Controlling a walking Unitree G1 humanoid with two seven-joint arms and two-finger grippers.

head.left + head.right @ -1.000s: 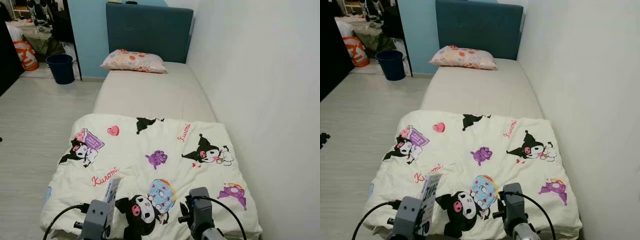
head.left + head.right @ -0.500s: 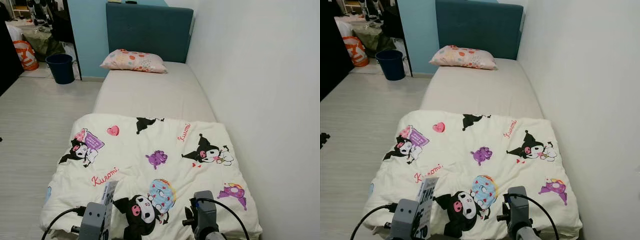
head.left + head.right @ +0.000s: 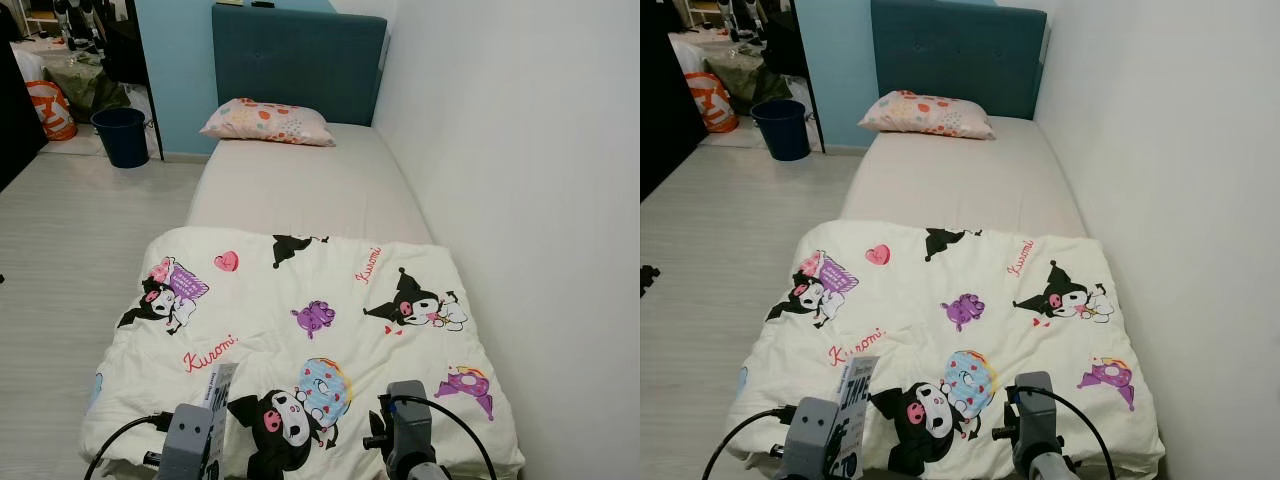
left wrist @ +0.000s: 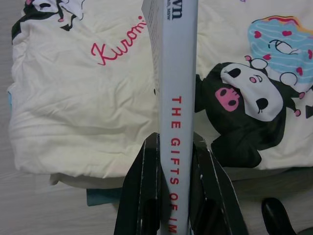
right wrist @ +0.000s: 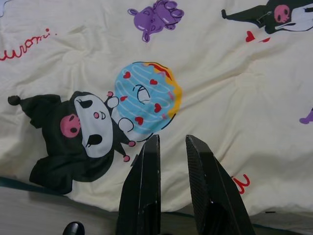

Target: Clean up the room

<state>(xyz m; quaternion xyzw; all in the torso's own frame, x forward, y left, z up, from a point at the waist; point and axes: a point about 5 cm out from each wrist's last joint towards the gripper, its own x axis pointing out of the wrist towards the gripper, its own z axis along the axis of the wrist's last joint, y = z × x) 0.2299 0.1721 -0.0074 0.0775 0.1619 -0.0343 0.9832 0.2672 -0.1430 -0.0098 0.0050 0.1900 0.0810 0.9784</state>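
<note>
A cream cartoon-print quilt (image 3: 300, 300) lies spread over the foot half of the bed (image 3: 300, 185). My left gripper (image 4: 176, 142) is shut on a grey book (image 4: 178, 73) with red spine lettering, held upright over the quilt's near left part; the same book (image 3: 220, 395) stands up from my left wrist in the head views. My right gripper (image 5: 172, 139) hovers over the quilt's near edge by the black character and blue donut print, its fingers (image 5: 146, 166) a narrow gap apart with nothing between them.
A patterned pillow (image 3: 268, 122) rests against the teal headboard (image 3: 295, 60). A white wall (image 3: 520, 200) runs along the bed's right side. Pale wooden floor (image 3: 80, 250) lies to the left, with a dark blue bucket (image 3: 122, 135) and an orange bag (image 3: 45, 108) at the far left.
Both wrists have sunk slightly toward the near edge of the quilt, the book going with the left one. The quilt and pillow lie as before.
</note>
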